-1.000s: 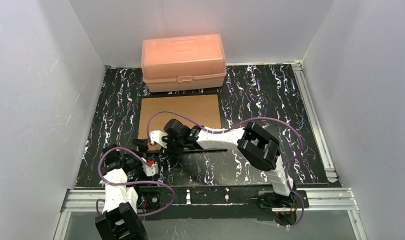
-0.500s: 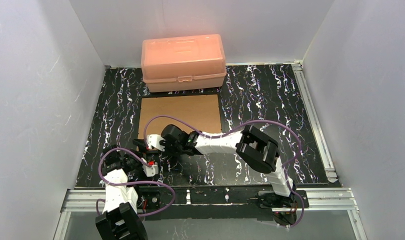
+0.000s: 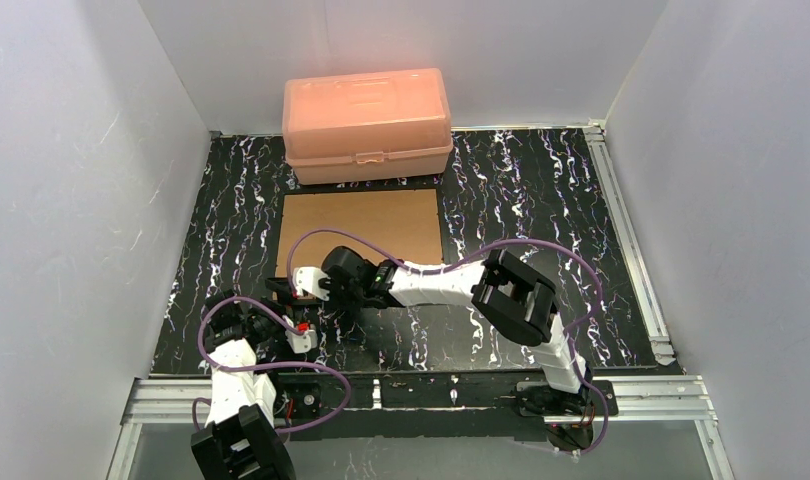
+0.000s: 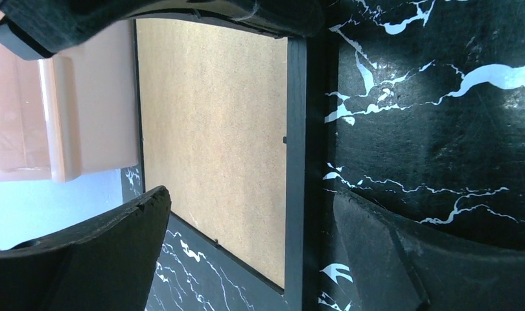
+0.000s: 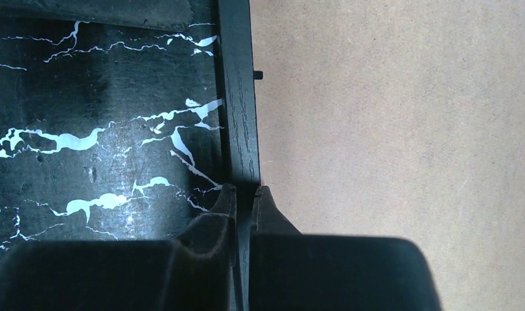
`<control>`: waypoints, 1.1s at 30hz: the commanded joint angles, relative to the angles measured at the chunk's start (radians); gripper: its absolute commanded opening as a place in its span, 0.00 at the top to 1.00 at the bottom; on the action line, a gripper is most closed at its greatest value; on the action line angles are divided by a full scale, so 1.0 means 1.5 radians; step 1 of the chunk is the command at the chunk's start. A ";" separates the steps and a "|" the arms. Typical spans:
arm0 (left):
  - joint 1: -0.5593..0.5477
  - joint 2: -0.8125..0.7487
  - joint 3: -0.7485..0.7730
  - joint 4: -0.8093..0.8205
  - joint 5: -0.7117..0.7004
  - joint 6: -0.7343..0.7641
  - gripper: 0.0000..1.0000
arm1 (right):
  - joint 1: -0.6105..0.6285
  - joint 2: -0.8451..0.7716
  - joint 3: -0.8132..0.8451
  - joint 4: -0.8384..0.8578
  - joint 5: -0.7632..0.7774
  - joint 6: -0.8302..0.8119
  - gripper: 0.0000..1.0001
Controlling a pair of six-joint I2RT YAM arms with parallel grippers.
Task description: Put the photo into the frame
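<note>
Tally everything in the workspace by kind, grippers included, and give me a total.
Peach plastic box: 1
Black frame: 1
Brown backing board, set in the frame: 1
Grippers: 2 (left gripper, right gripper)
Visible photo: 0
Total: 5

It looks like a robot test lab — plain white walls (image 3: 71,200) box in a black marbled table (image 3: 541,190), with metal rails (image 3: 631,230) along its edges and two robot arms (image 3: 511,295) bolted on.
</note>
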 commanded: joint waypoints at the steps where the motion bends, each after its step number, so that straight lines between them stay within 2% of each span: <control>1: -0.006 0.020 -0.043 -0.063 -0.062 0.357 0.04 | -0.002 -0.004 0.026 -0.038 -0.036 0.034 0.99; 9: -0.008 0.025 -0.058 -0.022 -0.059 0.339 0.04 | -0.014 -0.024 0.042 -0.040 -0.056 0.047 0.99; 24: -0.009 0.026 -0.068 -0.026 -0.055 0.355 0.02 | -0.029 -0.056 0.058 -0.037 -0.069 0.058 0.99; 33: -0.016 0.041 -0.074 0.032 -0.058 0.328 0.02 | -0.033 -0.065 0.095 -0.051 -0.083 0.067 0.99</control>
